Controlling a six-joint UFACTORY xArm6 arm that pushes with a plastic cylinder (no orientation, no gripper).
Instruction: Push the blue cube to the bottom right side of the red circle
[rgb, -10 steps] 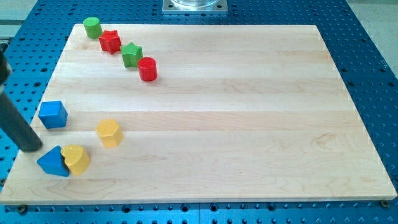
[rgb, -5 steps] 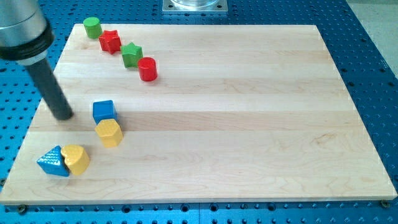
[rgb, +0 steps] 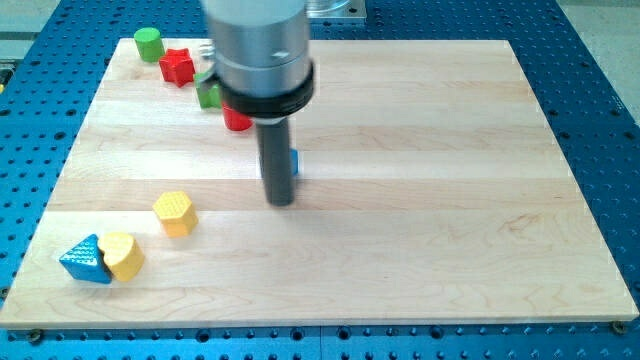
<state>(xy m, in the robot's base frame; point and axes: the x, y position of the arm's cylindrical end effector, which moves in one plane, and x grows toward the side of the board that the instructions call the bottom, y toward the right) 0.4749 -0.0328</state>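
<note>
blue cube (rgb: 295, 162) — mostly hidden, touching my tip (rgb: 281, 201)

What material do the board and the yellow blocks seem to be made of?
The board looks like pale wood with a smooth matt finish: grain lines and joined planks show. The two yellow blocks look like plastic or painted wood with a fine ribbed surface; the picture leaves this open.

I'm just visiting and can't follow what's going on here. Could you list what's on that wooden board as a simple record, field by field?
my tip: near the board's middle, just left of and below the blue cube
blue cube: mostly hidden behind the rod, only a sliver shows
red circle: partly hidden by the arm, up-left of the cube
green star: partly hidden
red star
green cylinder: top left corner
yellow hexagon
yellow heart: touching the blue triangle
</note>
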